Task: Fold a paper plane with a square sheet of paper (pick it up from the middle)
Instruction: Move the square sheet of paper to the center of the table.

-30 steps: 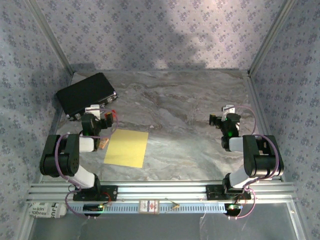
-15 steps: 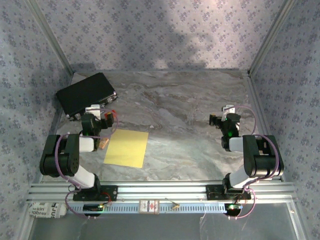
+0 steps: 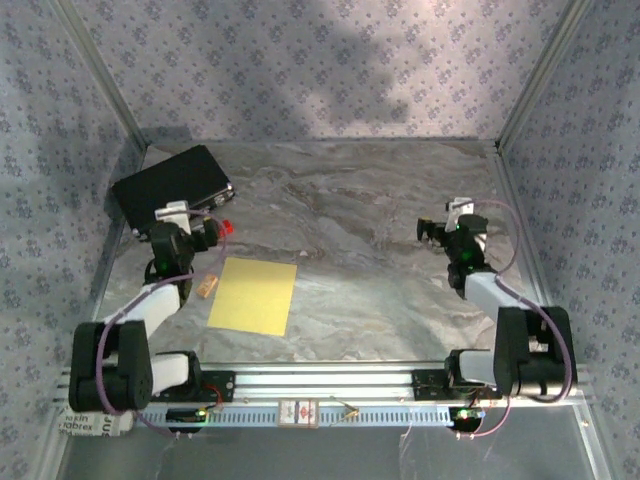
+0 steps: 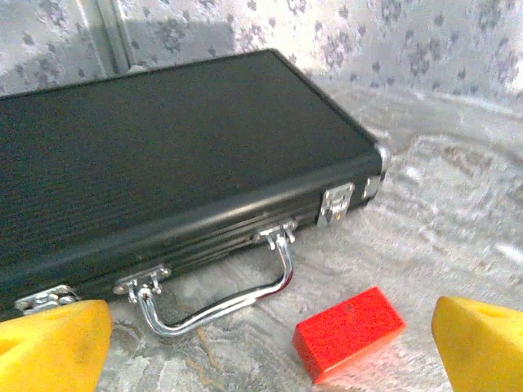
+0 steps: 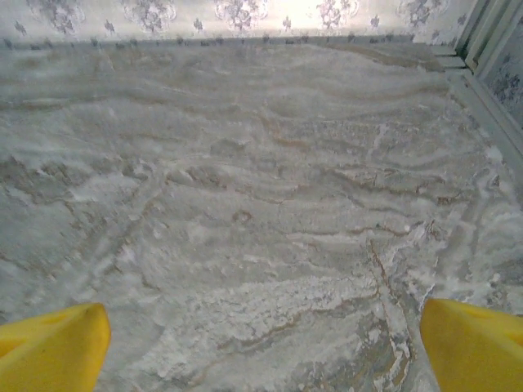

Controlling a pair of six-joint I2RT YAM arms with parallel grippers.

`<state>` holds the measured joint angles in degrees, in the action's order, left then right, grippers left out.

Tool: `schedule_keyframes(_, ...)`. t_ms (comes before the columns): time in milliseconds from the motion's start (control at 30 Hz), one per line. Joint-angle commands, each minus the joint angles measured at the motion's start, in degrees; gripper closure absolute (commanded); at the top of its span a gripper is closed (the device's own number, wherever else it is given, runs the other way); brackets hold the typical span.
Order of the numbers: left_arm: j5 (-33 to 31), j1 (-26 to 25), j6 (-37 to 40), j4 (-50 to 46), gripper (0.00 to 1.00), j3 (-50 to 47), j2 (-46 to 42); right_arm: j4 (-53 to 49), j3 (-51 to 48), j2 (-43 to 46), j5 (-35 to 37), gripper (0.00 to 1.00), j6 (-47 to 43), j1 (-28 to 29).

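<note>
While viewed from the top external camera, the square sheet of paper (image 3: pixel 252 295) lies flat and unfolded on the desk (image 3: pixel 370 250). It sits toward the near left, just beside the left forearm, and nothing grips it. The left hand (image 3: pixel 200 232) hangs beyond the sheet's far left corner, close to the near edge of the black case (image 3: pixel 172 187), which lies at an angle in the far left corner of the desk. A small red block (image 3: pixel 226 226) sits just beside this hand, on its right. The right hand (image 3: pixel 440 230) is well apart from the sheet, over bare desk on the right side. How the jaws stand is too small to read from this height.

In the left wrist view, the two yellow fingers (image 4: pixel 53 347) sit at the opposite lower corners, spread wide with nothing held between them; the left hand is open and empty. Ahead of it, the black case lies closed, with its chrome handle (image 4: pixel 221 298) folded down toward the camera and a latch (image 4: pixel 336 203) near the right corner. The red block rests on the desk just in front of the case, nearer the right finger, touching neither.

In the right wrist view, the yellow fingers (image 5: pixel 470 343) likewise stand wide apart at the lower corners, so the right hand is open and empty. Bare marbled desk stretches ahead to the patterned wall (image 5: pixel 245 15).
</note>
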<state>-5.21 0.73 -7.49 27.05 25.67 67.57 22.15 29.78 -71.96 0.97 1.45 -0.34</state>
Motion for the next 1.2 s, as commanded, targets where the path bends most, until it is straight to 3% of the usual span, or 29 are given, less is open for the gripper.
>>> schedule_keyframes(0,-2.6,0.1,-9.0,-22.6,0.0,7.6,-5.3,-24.1,8.7,4.0,-2.4,0.01,7.2,0.1)
schedule_keyframes(100,1.2,0.4,-9.1,-33.1,0.0,12.1,-7.6,-37.2,15.5,3.6,-4.0,0.01,14.6,-0.3)
schedule_keyframes(200,3.7,1.0,-13.5,-35.9,0.0,11.5,-11.1,-38.5,16.1,3.4,-16.2,0.01,16.9,-1.4)
schedule_keyframes(333,22.6,7.2,-20.0,-33.1,0.0,8.3,-14.1,-35.4,14.4,3.3,-25.9,0.01,22.2,-0.3)
schedule_keyframes(433,29.5,6.9,-23.4,-33.1,0.0,7.0,-14.2,-34.9,13.5,3.5,-26.6,0.01,24.7,2.9)
schedule_keyframes(567,28.5,3.4,-22.7,-44.1,0.0,8.6,-14.4,-34.2,11.4,4.8,-23.4,0.01,27.7,8.6)
schedule_keyframes(700,25.7,-5.4,-24.6,-55.3,0.05,9.8,-11.1,-34.0,10.0,6.0,-18.0,0.01,30.1,15.9)
schedule_keyframes(867,19.6,-18.6,-27.1,-56.9,0.1,7.4,-8.5,-30.7,8.5,6.4,-11.5,0.01,33.0,24.8)
schedule_keyframes(1167,17.7,-24.1,-25.9,-55.3,0.26,9.1,-0.2,-26.2,8.4,2.0,-5.6,0.01,36.6,33.2)
